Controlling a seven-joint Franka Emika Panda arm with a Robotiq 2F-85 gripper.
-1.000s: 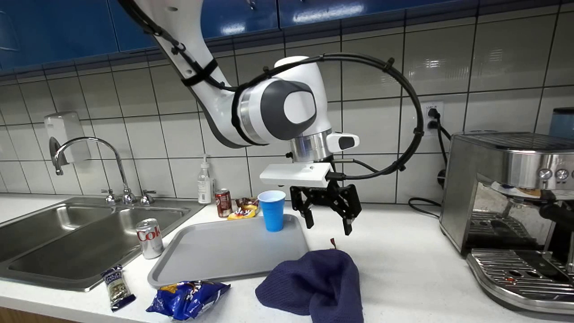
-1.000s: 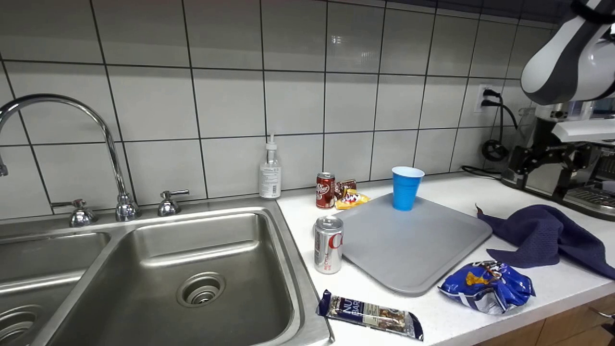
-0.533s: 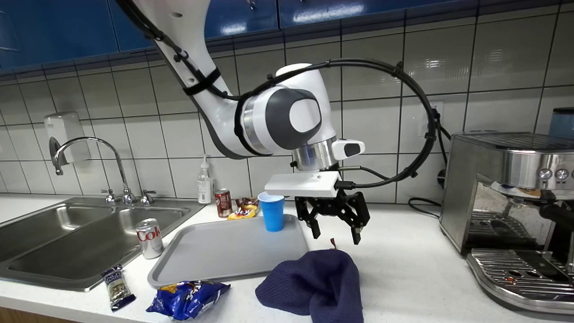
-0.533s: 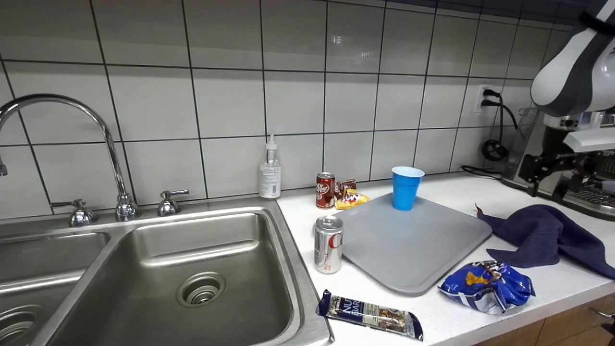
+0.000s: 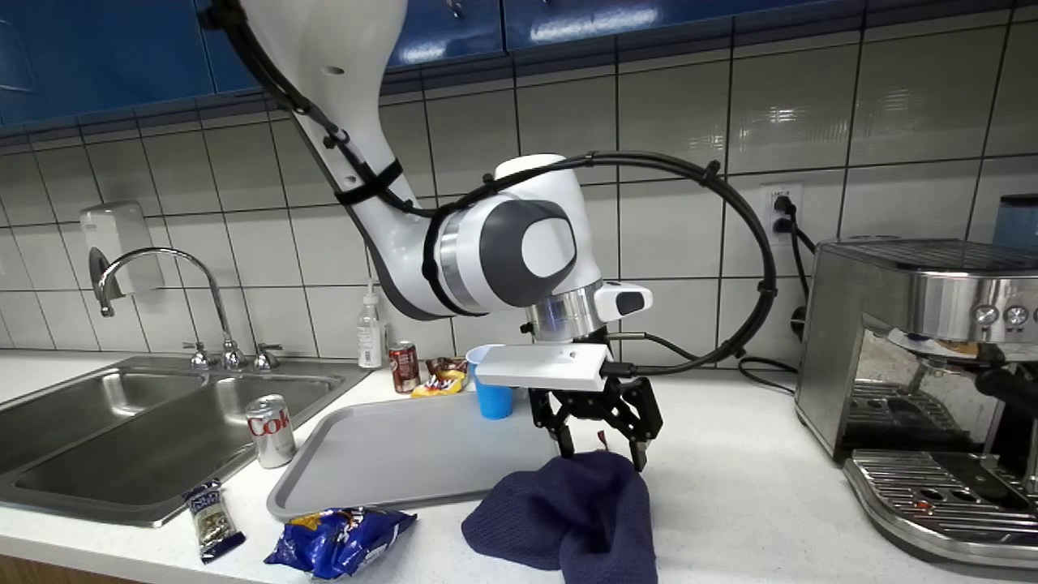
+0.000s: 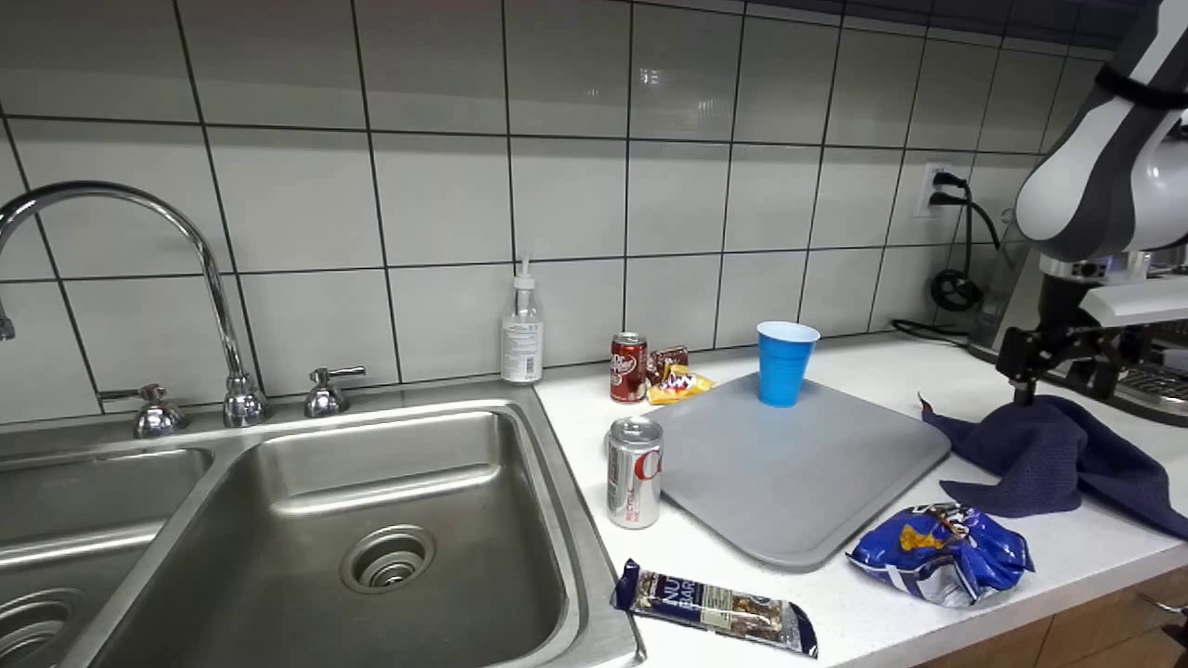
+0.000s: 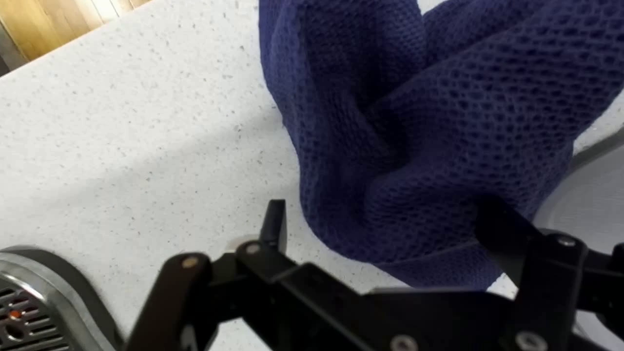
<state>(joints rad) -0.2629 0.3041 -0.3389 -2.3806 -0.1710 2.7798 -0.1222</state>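
Spanning one end of a navy-blue waffle-knit towel (image 5: 559, 519), the black two-fingered gripper (image 5: 602, 458) is spread wide, empty; on the white countertop (image 5: 730, 503) beside the grey rectangular tray (image 5: 422, 454), the towel's hump is apparently propped by bunching.

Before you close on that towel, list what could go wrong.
The open tool is at one bunched end of the navy towel; its grip might catch just a fold and slip. The towel lies beside the gray tray; dragging it could shift the tray and tip the blue cup on it. The blue snack bag nearby might get swept along.
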